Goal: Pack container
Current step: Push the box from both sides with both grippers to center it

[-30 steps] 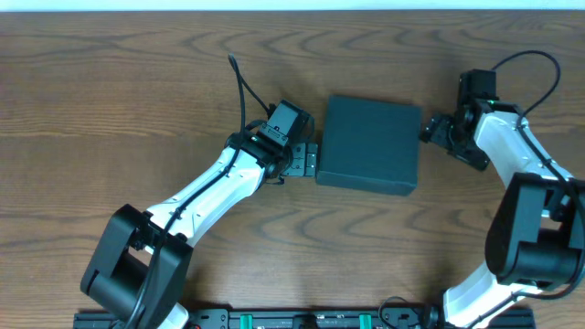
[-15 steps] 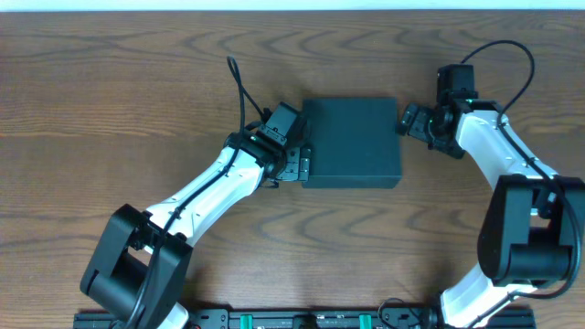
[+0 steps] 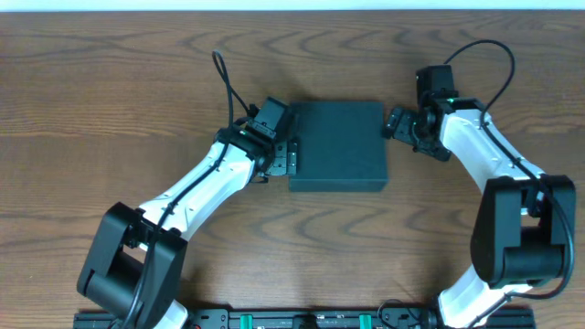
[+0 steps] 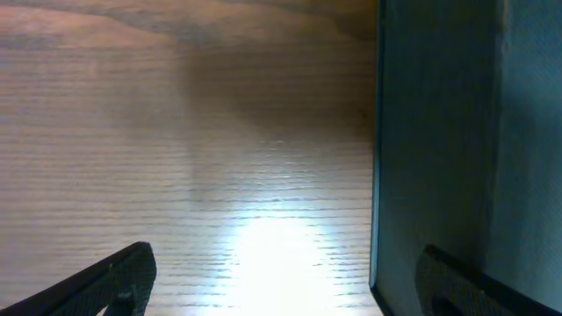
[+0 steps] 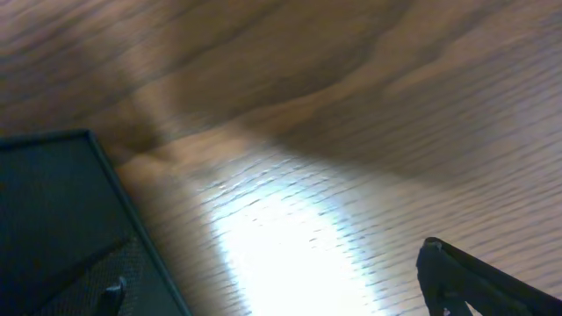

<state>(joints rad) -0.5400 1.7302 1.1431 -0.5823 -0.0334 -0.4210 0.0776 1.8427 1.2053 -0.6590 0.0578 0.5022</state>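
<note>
On the wood table (image 3: 110, 91) the closed box (image 3: 336, 146) has slid left and squared up. My left claw (image 3: 286, 157) and right claw (image 3: 391, 124) flank it, both wide, gripping nothing; I judge packing nearly done.

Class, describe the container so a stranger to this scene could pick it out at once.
Look at the wooden table from above. Near its middle, between the left claw and the right claw, lies the container. It is the only box there: square, matte teal-black, lid shut.
</note>
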